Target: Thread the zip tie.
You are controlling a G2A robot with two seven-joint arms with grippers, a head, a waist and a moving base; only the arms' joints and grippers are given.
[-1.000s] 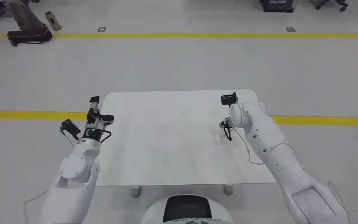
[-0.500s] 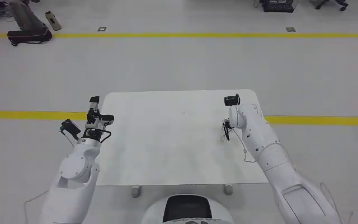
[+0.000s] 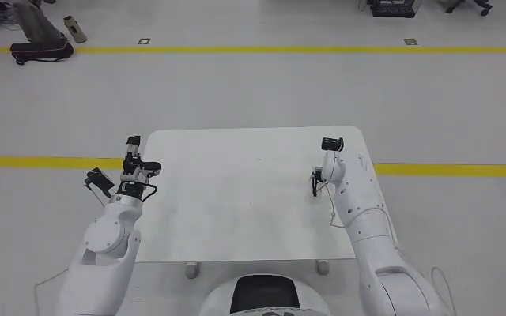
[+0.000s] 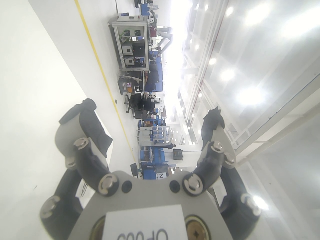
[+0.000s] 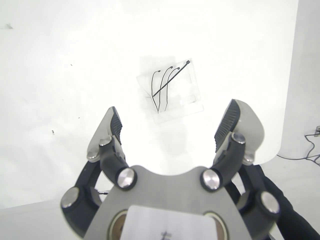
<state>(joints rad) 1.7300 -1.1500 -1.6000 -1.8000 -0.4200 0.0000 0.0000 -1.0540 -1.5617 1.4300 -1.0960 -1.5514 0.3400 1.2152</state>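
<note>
right gripper (image 5: 173,106), spread wide, faces four black zip ties (image 5: 170,79) on a clear tray (image 5: 191,102); left gripper (image 4: 150,107) likewise spread.

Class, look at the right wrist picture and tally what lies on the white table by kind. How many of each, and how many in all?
Thin black plastic zip ties: 4
Clear square plastic tray beneath them: 1
Total: 5
</note>
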